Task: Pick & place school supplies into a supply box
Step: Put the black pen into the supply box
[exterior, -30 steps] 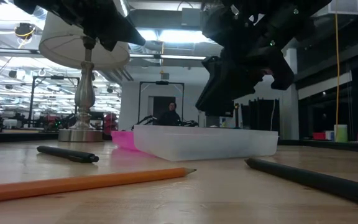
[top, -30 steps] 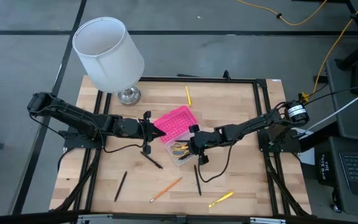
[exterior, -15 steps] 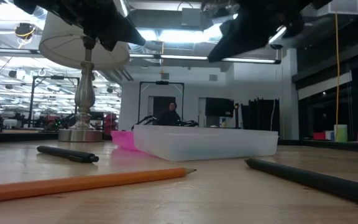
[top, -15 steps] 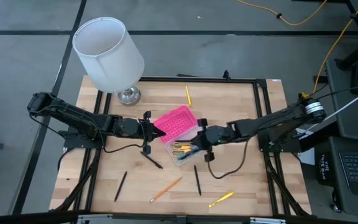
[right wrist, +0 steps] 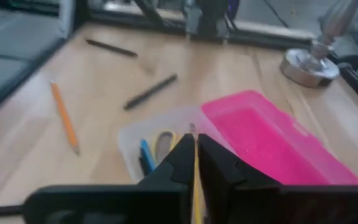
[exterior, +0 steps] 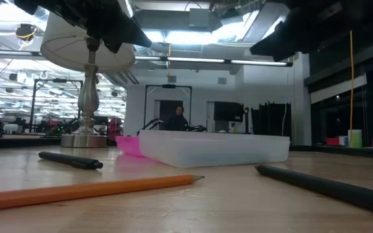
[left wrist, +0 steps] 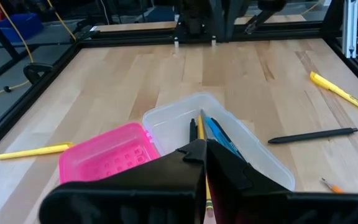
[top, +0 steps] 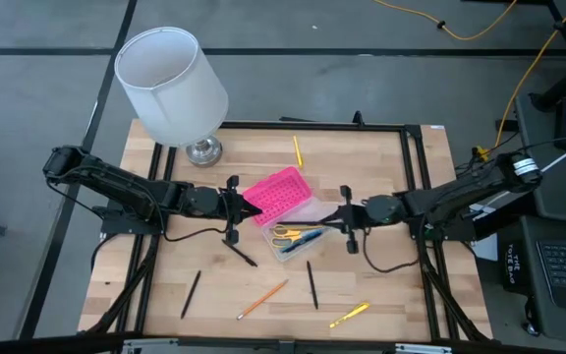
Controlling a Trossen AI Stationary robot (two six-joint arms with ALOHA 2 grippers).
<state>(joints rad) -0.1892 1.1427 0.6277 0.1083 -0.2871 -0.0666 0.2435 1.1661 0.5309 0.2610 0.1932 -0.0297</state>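
The supply box lies open mid-table, its clear base [top: 298, 234] on the wood and its pink lid [top: 277, 193] folded back. Inside lie scissors [top: 284, 234], a blue pen [top: 309, 236] and a yellow pencil [left wrist: 200, 127]. My left gripper [top: 249, 204] hovers shut above the lid's left end, touching nothing. My right gripper [top: 340, 218] hangs shut just right of the box, above the table, holding nothing. The wrist views show the left gripper [left wrist: 205, 149] and the right gripper [right wrist: 196, 146] each pointing at the box from opposite ends.
Loose supplies lie on the wood: a yellow marker [top: 297, 149] at the far side, and black pens [top: 242, 254] [top: 191, 293] [top: 312, 285], an orange pencil [top: 263, 298] and a yellow marker [top: 350, 314] on the near side. A white lamp [top: 172, 84] stands at the far left corner.
My right gripper has drawn back from above the box toward the table's right edge, rising and tipping nearer to level. The box and its contents have stayed where they were.
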